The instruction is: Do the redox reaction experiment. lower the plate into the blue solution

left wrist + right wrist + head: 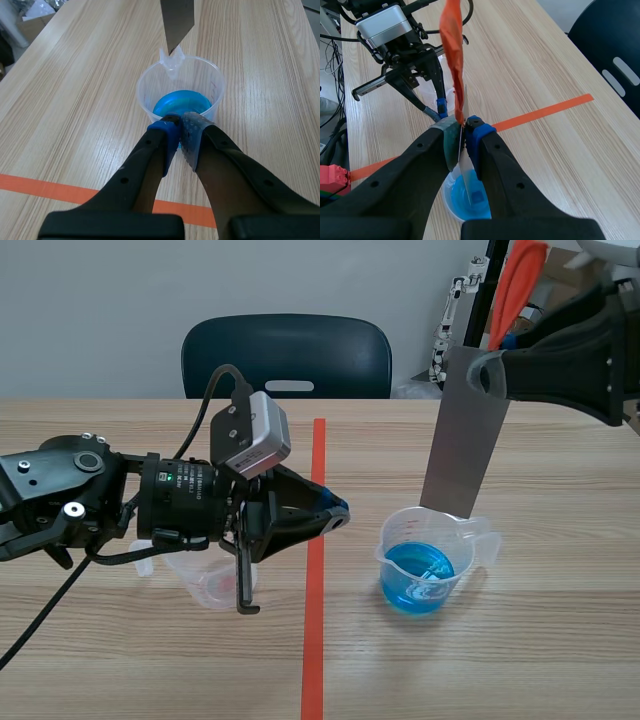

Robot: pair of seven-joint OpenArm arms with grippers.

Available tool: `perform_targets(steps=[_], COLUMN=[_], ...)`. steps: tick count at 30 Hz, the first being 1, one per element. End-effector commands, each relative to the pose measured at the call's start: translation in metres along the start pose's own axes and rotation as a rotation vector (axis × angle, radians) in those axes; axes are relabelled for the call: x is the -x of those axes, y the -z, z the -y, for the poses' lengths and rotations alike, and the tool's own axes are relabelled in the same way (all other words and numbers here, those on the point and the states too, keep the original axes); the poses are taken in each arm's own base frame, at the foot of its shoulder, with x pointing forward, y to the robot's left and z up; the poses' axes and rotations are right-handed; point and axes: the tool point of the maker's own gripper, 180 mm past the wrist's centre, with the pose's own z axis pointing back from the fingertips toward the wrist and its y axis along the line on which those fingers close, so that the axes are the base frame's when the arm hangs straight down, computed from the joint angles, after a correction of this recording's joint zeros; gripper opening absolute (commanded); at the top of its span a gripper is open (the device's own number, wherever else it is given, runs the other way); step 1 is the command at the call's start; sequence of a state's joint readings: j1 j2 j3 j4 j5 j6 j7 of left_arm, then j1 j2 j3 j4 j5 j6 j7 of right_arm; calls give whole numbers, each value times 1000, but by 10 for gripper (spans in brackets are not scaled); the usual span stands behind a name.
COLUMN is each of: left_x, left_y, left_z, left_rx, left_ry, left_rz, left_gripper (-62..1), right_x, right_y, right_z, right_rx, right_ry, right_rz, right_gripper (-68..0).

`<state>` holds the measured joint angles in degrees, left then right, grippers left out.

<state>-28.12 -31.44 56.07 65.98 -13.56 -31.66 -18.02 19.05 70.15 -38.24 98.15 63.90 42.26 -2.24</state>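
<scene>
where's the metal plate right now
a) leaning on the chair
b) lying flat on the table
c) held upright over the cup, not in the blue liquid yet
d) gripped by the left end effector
c: the right end effector grips the plate upright, its lower edge up at the rim of the cup, above the blue liquid.

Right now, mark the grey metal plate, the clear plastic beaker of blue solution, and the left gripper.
grey metal plate (465, 435): scene view, middle of its flat face.
clear plastic beaker (462, 537): scene view, bare upper wall.
left gripper (181, 124): left wrist view, between its shut fingertips.
</scene>
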Motion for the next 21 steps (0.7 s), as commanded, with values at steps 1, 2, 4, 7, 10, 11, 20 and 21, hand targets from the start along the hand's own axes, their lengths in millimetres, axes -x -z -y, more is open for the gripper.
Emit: perform_targets(steps=[1, 2, 4, 7, 10, 11, 20, 21], left_x=[-12, -12, -12, -12, -12, -12, -12, -12], left_y=[1, 1, 1, 1, 1, 1, 1, 1], left_z=[-5, -5, -5, -5, -5, -5, -5, -5], left_rx=[-8, -8, -8, -8, -8, -8, -8, -8], left_ry=[7, 7, 7, 7, 7, 7, 7, 7], left_rz=[39, 39, 39, 39, 39, 39, 39, 39], left_gripper=[-568, -568, -568, -568, -568, -568, -568, -568], right_x=[-16, -16, -16, -14, -14, -14, -15, -15], right_y=[-4, -5, -4, -3, -2, -2, -3, -3], right_z=[4, 5, 5, 4, 4, 4, 4, 4], right_rx=[9, 11, 10, 8, 8, 8, 8, 8], right_ry=[-33, -36, -35, -34, -34, -33, -34, -34], right_rz=[30, 28, 26, 17, 17, 17, 23, 25], right_gripper=[-669, -669, -669, -669, -669, -669, -669, -669])
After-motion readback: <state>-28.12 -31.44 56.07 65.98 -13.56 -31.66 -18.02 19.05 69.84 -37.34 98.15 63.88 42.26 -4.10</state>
